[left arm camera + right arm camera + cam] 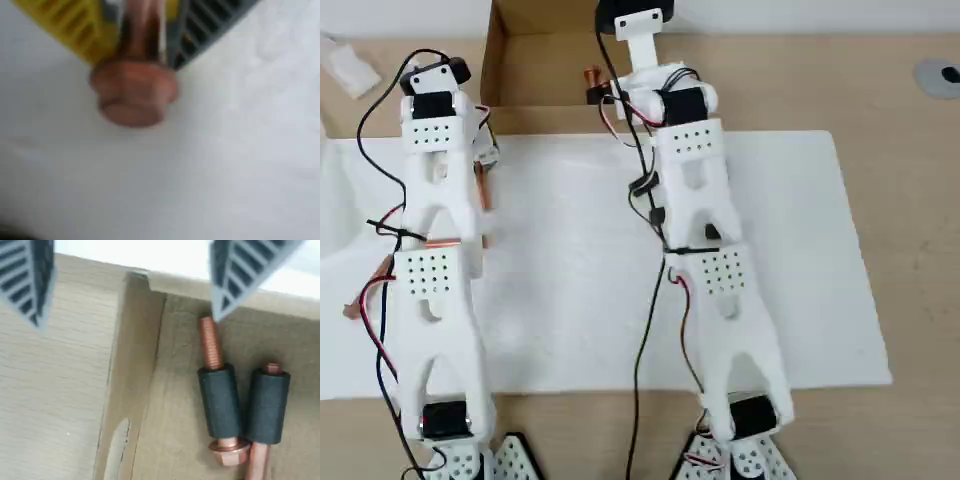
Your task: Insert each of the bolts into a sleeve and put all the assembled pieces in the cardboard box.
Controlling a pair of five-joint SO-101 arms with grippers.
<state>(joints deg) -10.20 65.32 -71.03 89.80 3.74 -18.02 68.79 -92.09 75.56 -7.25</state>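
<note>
Left gripper (140, 50) is clamped on a copper bolt (134, 92) by the shank. The head sticks out past the fingertips, over the white mat (240, 150). Farther out, right gripper (129, 312) is spread wide and holds nothing, over the cardboard box (132, 365) wall. In the box: sleeved bolt A (220, 400) and sleeved bolt B (268, 400), lying just beside each other.

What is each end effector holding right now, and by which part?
The left end effector grips a bolt by its shank, head free. The right end effector is open, holding nothing.
</note>
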